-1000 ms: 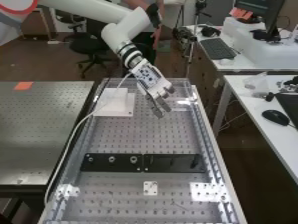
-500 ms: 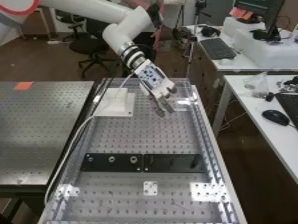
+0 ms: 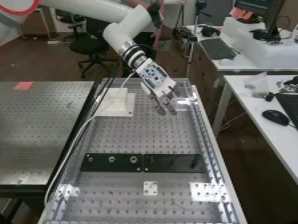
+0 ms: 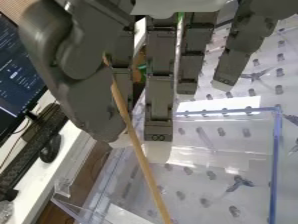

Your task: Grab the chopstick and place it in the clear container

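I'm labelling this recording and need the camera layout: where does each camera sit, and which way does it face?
High view: fixed above the near end of the perforated bench, looking down along it at a slant; the white arm and the hand show.
Wrist view: on the arm's wrist, looking past the fingers and thumb, which pinch the chopstick, toward the clear container.
Shared: the hand, the perforated bench and the black mouse.
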`<state>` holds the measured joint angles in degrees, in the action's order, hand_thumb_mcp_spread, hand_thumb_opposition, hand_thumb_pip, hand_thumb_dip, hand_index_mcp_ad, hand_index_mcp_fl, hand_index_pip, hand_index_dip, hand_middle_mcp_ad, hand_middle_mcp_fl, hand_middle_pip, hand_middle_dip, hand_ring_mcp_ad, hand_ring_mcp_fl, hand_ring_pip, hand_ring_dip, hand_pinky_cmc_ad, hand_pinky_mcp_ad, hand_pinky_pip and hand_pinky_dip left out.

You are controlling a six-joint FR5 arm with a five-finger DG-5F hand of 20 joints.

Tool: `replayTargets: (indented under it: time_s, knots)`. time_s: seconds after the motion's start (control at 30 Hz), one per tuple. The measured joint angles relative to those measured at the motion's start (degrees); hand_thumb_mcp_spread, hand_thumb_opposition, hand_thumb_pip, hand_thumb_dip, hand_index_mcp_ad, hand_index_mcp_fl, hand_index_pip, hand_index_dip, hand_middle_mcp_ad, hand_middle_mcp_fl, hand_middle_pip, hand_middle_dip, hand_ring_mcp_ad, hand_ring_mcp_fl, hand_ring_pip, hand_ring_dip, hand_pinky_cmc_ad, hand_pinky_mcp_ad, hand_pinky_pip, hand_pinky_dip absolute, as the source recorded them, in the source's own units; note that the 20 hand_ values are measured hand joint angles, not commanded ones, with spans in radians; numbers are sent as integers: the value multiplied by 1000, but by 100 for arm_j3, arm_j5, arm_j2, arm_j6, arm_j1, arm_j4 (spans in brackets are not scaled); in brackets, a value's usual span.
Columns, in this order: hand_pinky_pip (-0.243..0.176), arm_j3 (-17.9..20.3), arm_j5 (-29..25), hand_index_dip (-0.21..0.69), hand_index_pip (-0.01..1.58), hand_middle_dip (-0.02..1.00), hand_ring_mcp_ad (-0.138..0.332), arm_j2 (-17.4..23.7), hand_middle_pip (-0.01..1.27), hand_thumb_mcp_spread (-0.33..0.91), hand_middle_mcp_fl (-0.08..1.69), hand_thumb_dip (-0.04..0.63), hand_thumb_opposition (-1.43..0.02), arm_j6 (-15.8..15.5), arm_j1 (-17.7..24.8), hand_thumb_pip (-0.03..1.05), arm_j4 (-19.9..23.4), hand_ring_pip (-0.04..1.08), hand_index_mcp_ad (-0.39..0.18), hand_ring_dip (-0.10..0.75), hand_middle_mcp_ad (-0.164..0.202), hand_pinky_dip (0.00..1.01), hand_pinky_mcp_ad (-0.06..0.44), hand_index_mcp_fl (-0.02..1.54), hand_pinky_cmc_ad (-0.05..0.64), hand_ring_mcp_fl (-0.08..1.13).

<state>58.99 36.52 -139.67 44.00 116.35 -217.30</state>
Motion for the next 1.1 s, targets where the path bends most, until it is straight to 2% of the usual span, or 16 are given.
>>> replayTargets:
  time_s: [0.27, 0.37, 0.47, 0.73, 0.8, 0.97, 1.1]
  knots:
    - [-93, -3, -47, -45, 749, 344, 87, 53, 620, 412, 867, 333, -857, -214, 32, 784, 95, 353, -176, 265, 42, 834, 279, 667, 351, 176]
    - [-89, -42, -102, -42, 728, 344, 87, 82, 620, 407, 869, 333, -850, -448, 43, 784, 175, 356, -176, 265, 38, 846, 279, 656, 351, 176]
    - [-106, -96, -155, -42, 714, 344, 84, 111, 609, 407, 813, 333, -852, -750, 51, 784, 270, 358, -176, 265, 42, 843, 278, 654, 351, 148]
    - [-105, -288, -170, -44, 719, 347, 87, 167, 606, 410, 799, 333, -850, -1701, 65, 785, 571, 360, -176, 265, 38, 846, 279, 654, 354, 143]
    - [-105, -319, -188, -44, 703, 344, 87, 188, 613, 414, 799, 333, -840, -1858, 70, 785, 642, 360, -176, 262, 38, 846, 279, 654, 354, 148]
    - [-124, -350, -201, -44, 632, 344, 84, 273, 501, 380, 714, 330, -840, -2142, 76, 778, 829, 356, -176, 262, 42, 860, 278, 586, 356, 105]
    - [-124, -323, -219, -44, 449, 344, 84, 354, 321, 380, 639, 333, -840, -2307, 78, 756, 1014, 344, -176, 262, 42, 860, 278, 557, 356, 59]
